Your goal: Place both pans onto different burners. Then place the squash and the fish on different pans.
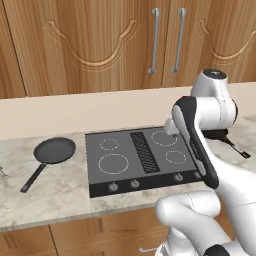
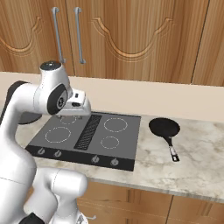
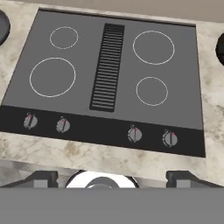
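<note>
Fingertips [image 3: 41, 178] nearest, spread wide and empty; we're over the cooktop [image 3: 109, 118], pans flanking: wider pan [image 1: 54, 150] left, smaller pan [image 2: 164, 127] right.

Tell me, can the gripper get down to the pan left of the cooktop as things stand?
Probably yes: the gripper is open and empty above the cooktop, and the pan lies uncovered on the counter, nothing between them.

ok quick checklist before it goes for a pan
1. Jaws open and holding nothing: ok; the gripper shows its tips spread wide in the hand view.
2. All four burners free: ok.
3. Wider pan on the counter left of the cooktop, handle toward the front: ok.
4. Smaller pan on the counter right of the cooktop: ok.
5. Squash and fish located: cannot tell.
</note>
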Robot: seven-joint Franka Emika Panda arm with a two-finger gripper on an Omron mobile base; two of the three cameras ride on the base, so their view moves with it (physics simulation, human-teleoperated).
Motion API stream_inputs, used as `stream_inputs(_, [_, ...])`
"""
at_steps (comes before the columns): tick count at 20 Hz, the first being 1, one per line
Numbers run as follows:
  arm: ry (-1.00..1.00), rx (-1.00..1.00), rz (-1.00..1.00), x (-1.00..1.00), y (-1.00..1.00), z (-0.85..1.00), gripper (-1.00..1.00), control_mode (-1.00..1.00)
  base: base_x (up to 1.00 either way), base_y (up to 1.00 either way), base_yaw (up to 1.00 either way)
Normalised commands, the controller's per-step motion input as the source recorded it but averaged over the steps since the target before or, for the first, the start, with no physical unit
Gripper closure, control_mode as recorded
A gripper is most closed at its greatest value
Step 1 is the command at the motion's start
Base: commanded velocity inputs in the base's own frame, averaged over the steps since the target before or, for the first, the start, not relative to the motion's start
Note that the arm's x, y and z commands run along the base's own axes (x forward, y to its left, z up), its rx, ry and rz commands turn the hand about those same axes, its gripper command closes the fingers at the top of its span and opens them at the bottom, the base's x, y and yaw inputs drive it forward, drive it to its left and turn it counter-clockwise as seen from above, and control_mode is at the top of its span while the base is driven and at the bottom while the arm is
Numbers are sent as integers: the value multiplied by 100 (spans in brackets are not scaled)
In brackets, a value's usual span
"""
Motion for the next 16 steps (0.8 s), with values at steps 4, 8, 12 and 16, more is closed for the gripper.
stream_inputs(4, [-4, -5, 6, -42, -37, -24, -100, -100, 0, 0, 0])
stream_inputs(8, [0, 0, 6, -33, -50, -20, -100, -100, 0, 0, 0])
stream_inputs(12, [0, 0, 2, -9, -62, -17, -100, -100, 0, 0, 0])
stream_inputs(16, [0, -7, 0, 0, -55, -26, -100, -100, 0, 0, 0])
